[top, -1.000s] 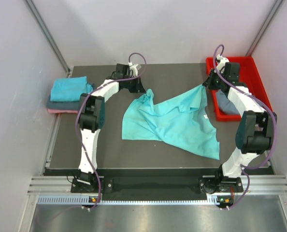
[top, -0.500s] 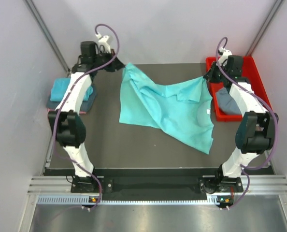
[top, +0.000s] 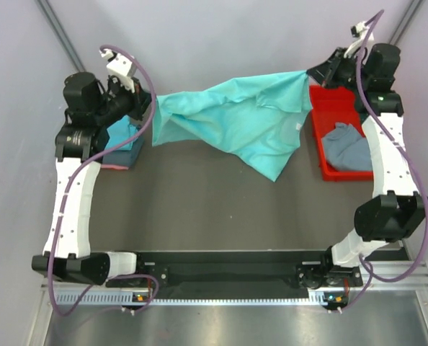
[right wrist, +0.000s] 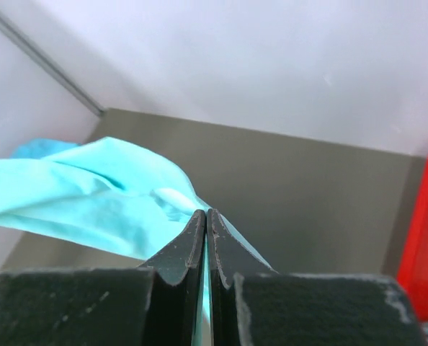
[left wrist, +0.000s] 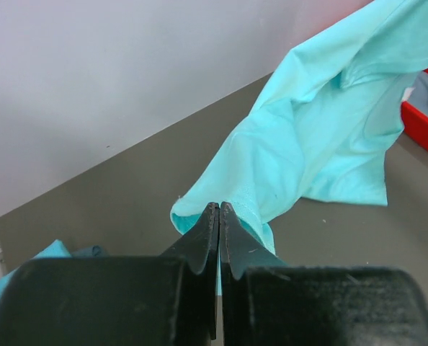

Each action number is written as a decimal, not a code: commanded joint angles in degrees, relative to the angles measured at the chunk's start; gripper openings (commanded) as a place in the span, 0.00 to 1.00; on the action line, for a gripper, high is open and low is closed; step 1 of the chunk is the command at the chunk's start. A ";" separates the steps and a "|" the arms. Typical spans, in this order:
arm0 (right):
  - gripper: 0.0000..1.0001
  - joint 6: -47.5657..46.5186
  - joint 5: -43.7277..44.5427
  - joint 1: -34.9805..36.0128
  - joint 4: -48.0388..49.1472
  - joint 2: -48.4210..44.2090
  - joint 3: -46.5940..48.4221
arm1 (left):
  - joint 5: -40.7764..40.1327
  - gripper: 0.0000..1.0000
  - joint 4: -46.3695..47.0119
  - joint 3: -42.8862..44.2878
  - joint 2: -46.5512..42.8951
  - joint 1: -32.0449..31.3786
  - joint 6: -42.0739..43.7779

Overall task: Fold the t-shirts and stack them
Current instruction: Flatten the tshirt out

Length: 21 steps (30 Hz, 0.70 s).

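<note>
A turquoise t-shirt (top: 235, 115) hangs stretched in the air over the back of the table, its lower corner drooping toward the middle. My left gripper (top: 150, 112) is shut on its left edge, and cloth (left wrist: 308, 130) is pinched between the jaws of that gripper (left wrist: 219, 207). My right gripper (top: 309, 73) is shut on the right edge above the red tray; the same shirt (right wrist: 91, 194) runs out from its closed tips (right wrist: 205, 213). A folded stack of t-shirts (top: 124, 138), teal on top, lies at the left edge, partly hidden by my left arm. A slate grey-blue t-shirt (top: 347, 148) lies crumpled in the tray.
The red plastic tray (top: 322, 155) stands at the back right corner, under my right arm. White walls close in on the left, back and right. The dark table top (top: 214, 209) stretches in front of the hanging shirt.
Both arms have risen and spread outward, the left swinging far left. The turquoise shirt has come up off the table and now hangs taut between the grippers.
</note>
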 commanded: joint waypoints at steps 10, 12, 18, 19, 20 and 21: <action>0.00 2.89 -13.35 0.04 -11.58 -20.63 0.02 | -1.45 0.00 -11.18 1.03 -16.43 0.08 3.26; 0.00 2.45 -15.01 0.13 -13.53 -22.93 0.20 | -1.09 0.00 -13.81 2.26 -17.41 0.08 3.69; 0.00 1.48 -13.62 0.22 -17.57 -30.76 1.69 | 0.14 0.00 -17.51 4.20 -20.31 0.08 9.13; 0.00 0.87 -13.09 0.13 -19.58 -30.94 2.30 | 0.31 0.00 -18.04 4.02 -20.40 0.08 9.93; 0.00 0.60 -12.39 0.04 -20.47 -30.94 2.13 | 0.32 0.00 -18.48 3.67 -20.49 0.08 10.63; 0.00 0.08 -11.17 -0.05 -21.26 -31.37 1.61 | 0.06 0.00 -18.74 2.97 -20.49 0.16 11.16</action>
